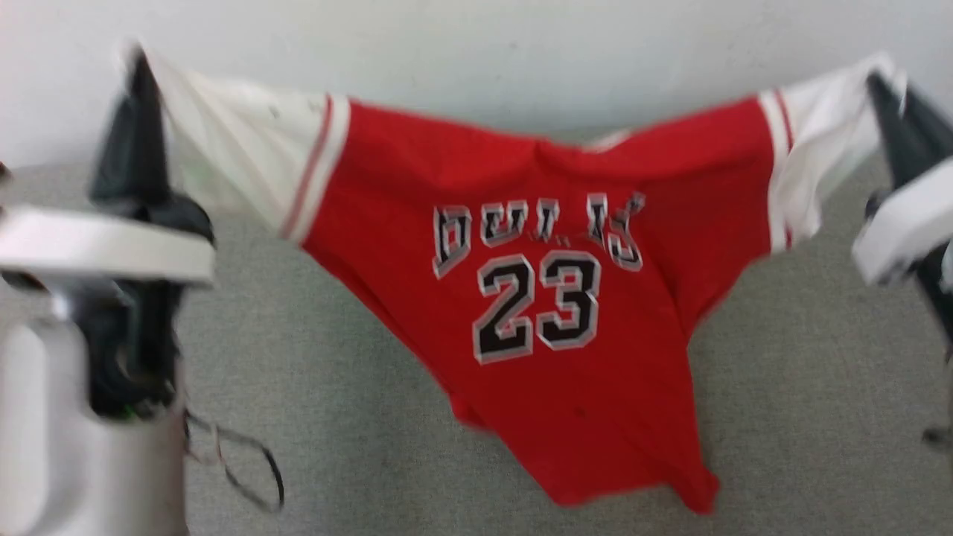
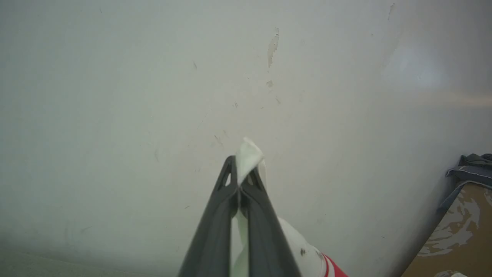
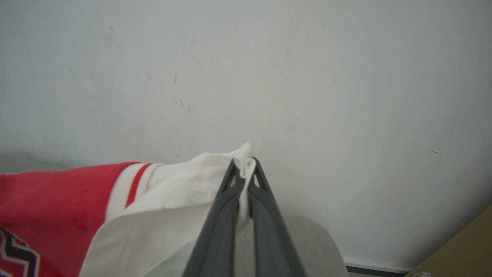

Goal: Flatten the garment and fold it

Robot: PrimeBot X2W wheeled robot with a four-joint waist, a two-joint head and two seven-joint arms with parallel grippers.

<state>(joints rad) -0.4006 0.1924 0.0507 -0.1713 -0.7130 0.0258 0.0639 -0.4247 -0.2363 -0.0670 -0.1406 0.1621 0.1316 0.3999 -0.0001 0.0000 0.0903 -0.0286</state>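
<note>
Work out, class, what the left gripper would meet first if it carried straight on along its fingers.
Probably the pale wall. The left gripper, shut on the garment, points at it with nothing between, though the depth is unclear.

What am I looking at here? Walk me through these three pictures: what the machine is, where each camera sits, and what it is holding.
This is a two-armed robot. The head view looks forward and down from its head camera; the other two look along each arm's own jaws from the wrist.

In the head view, a red jersey printed with "23" hangs spread between the arms above a grey fabric-covered surface, in front of a pale wall. The picture is blurred, so I cannot tell whether its hem touches the surface.

The left gripper is shut on the end of one white sleeve. The right gripper is shut on the other sleeve.
</note>
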